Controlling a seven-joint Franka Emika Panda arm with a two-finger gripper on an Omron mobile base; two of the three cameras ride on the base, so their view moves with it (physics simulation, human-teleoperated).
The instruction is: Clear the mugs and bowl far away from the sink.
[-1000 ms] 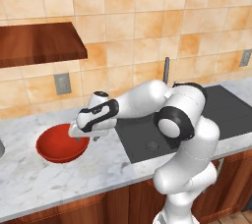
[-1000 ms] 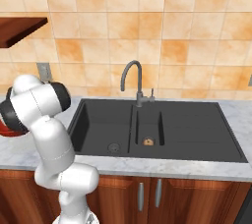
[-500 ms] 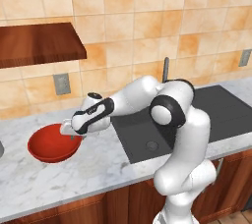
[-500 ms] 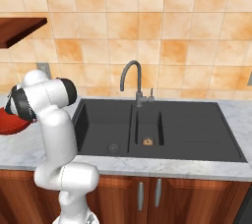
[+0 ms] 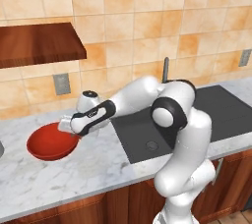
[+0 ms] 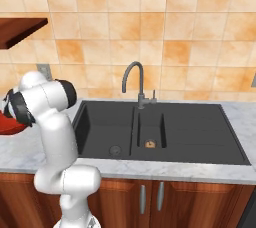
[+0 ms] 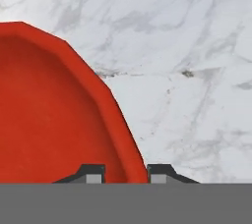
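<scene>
The red bowl [image 5: 50, 142] sits at the left of the left base view on the marble counter [image 5: 98, 169], well apart from the black sink [image 5: 197, 115]. The gripper [image 7: 123, 173] straddles its near rim, one fingertip inside, one outside, closed on the bowl's rim.

Red bowl [image 7: 59, 115]: cut by the hand view's left and bottom edges, only part of rim and inner wall shown. In the right base view the bowl [image 6: 9, 124] is a sliver, the rest behind the arm and off the left edge.


Gripper [image 5: 65, 126]: fingertips visible in the hand view, one on each side of the bowl rim.

Shelf [image 5: 37, 43]: cut by left edge.
</scene>
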